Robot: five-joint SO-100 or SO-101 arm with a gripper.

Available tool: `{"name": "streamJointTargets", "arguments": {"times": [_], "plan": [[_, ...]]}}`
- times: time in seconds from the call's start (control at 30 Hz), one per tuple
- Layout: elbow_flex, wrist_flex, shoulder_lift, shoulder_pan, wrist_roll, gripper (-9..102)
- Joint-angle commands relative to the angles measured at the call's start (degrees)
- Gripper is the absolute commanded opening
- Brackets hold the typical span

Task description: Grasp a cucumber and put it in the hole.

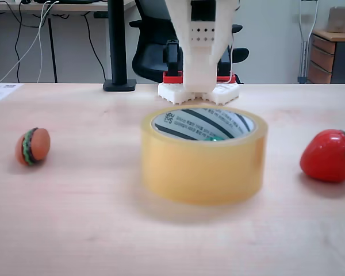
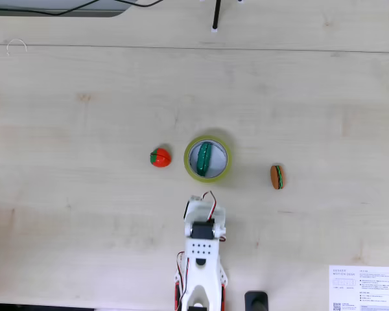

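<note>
Three toys on the tabletop (image 2: 84, 97). In the top-down fixed view, left to right: strawberry (image 2: 159, 157), tape roll (image 2: 221, 170) with the cucumber (image 2: 204, 159) already lying inside the hole (image 2: 214, 162), burger (image 2: 276, 176). I judge the cucumber light, stiff and glossy-slick; best pinched across its middle. Arm (image 2: 203, 259) sits near the roll; whether the jaws are released or clenched I cannot tell.

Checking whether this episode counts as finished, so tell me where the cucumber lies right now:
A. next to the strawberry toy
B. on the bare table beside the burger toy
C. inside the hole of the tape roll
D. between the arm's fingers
C: in the fixed view from above, the cucumber lies within the hole of the tape roll, apart from the arm, whose fingers cannot be made out.
</note>
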Motion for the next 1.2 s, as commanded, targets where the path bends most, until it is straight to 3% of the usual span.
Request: {"name": "streamJointTargets", "arguments": {"times": [0.0, 0.67, 1.17], "plan": [[0.9, -1.1, 4.0, 0.3, 0.4, 2], [25.0, -3.2, 39.0, 0.3, 0.6, 0], [31.2, -3.1, 43.9, 1.1, 0.7, 0]]}}
